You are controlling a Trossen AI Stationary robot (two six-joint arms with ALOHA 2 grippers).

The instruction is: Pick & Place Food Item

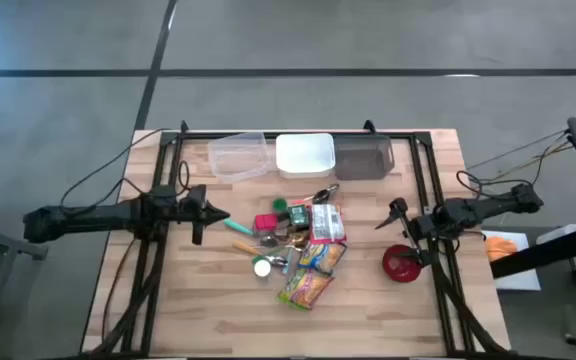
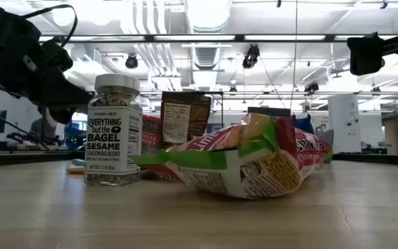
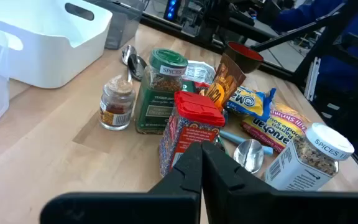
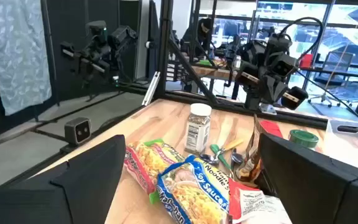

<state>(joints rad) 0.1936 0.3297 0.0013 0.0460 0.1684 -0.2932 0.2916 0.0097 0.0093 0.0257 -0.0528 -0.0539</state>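
A heap of food items lies mid-table: a red tin (image 3: pixel 191 124), a green-lidded spice jar (image 3: pixel 161 90), a small brown jar (image 3: pixel 117 102), noodle packets (image 4: pixel 188 183) and a sesame seasoning jar (image 2: pixel 114 131) standing upright. My left gripper (image 1: pixel 220 214) hovers shut just left of the heap, its fingertips (image 3: pixel 202 163) pointing at the red tin. My right gripper (image 1: pixel 393 216) hangs open on the heap's right side; its fingers (image 4: pixel 95 168) are spread wide and hold nothing.
Three bins stand along the far edge: clear (image 1: pixel 238 157), white (image 1: pixel 304 155), dark grey (image 1: pixel 364 157). A red bowl (image 1: pixel 401 263) sits near the right arm. Spoons (image 3: pixel 252 153) lie in the heap. Bare wood lies at the near edge (image 1: pixel 218 320).
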